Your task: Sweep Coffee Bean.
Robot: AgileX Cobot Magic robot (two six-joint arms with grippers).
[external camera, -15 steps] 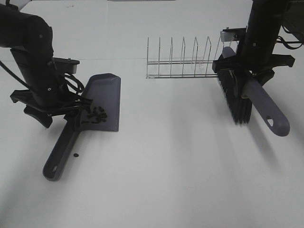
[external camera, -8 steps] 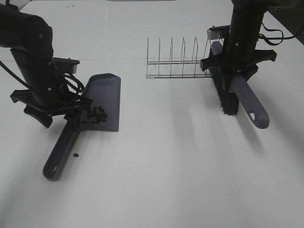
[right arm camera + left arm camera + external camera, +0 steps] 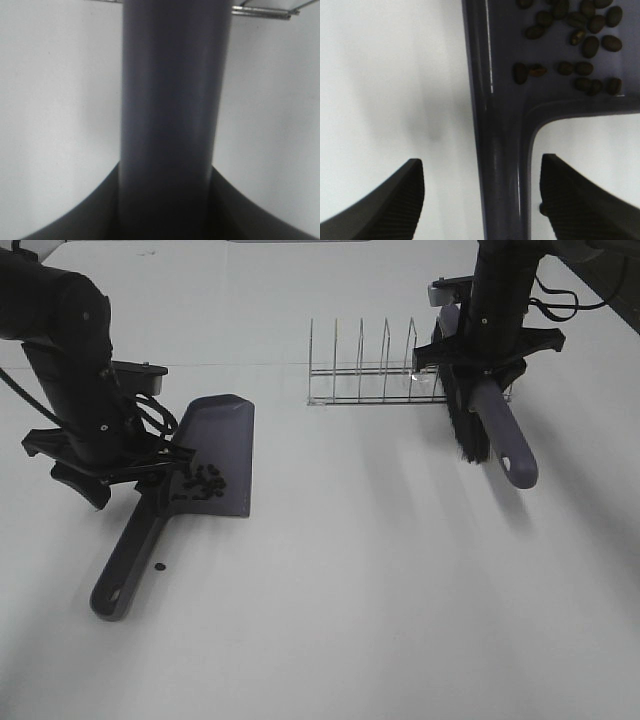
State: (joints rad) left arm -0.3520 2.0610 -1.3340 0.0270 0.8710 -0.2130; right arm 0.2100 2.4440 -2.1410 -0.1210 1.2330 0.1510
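The high view takes in both arms on a white table point(image 3: 360, 590). At left centre of the frame lies the dustpan point(image 3: 215, 455), its handle running down toward the lower left, with the left gripper point(image 3: 135, 472) over the joint of pan and handle. A cluster of beans point(image 3: 200, 483) sits at the near end of the pan, and one stray bean point(image 3: 159, 565) lies on the table just right of the handle. At the upper right, the right gripper point(image 3: 480, 380) carries the brush point(image 3: 478, 410), bristles dark on its left side and the handle end pointing toward the lower right, in front of the right end of a wire rack point(image 3: 375, 375).

The left wrist view shows what the high one cannot: the gripper's two fingers point(image 3: 395, 200) stand wide apart on either side of the handle point(image 3: 502, 175), with bare table between each finger and the handle, so it grips nothing. The beans point(image 3: 575, 45) appear singly there, brown ovals spread over the pan floor.

The middle of the right wrist view is filled by the brush handle point(image 3: 172, 100), clamped tight between the dark fingers at the bottom of the frame, with a strip of the rack point(image 3: 260, 11) at the top edge.

The table is plain white and matte, marked with soft shadows from the arms; a faint seam crosses it at rack height. A dark band shows at the far upper right corner.
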